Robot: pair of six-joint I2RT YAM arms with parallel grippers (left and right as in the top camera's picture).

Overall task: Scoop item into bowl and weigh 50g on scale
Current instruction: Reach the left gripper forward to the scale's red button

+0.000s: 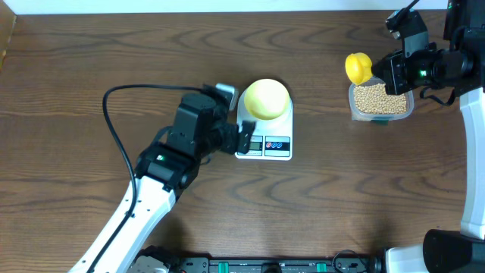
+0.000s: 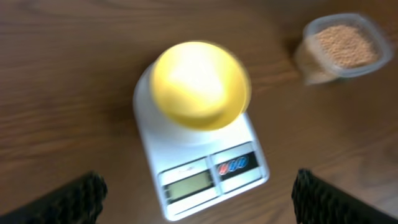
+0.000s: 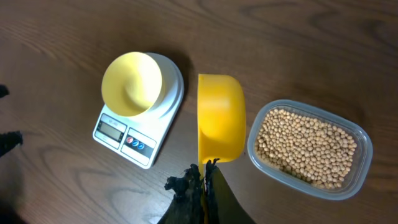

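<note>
Two fingers of the right gripper (image 3: 198, 183) are pinched closed on the handle of the yellow measuring spoon (image 3: 221, 118). Its long axis runs straight out from the jaws, cup foremost. Only the cup's outer wall shows, so I cannot tell whether it carries anything.

Just beside the cup, on the robot's right, sits the clear plastic tub (image 3: 367, 146), well filled with soybeans (image 3: 305, 146).

Well apart on the other side, toward the robot's left, the pale-yellow bowl (image 3: 132, 84) rests on the platform of the white kitchen scale (image 3: 158, 127) and looks empty.

Beyond that, the left gripper (image 2: 200, 196) faces the scale's display edge with jaws spread wide, holding nothing.

Judging from this, the right arm does the scooping: dip right into the beans, then carry left across the bare wooden table (image 1: 76, 45) to the bowl.
</note>
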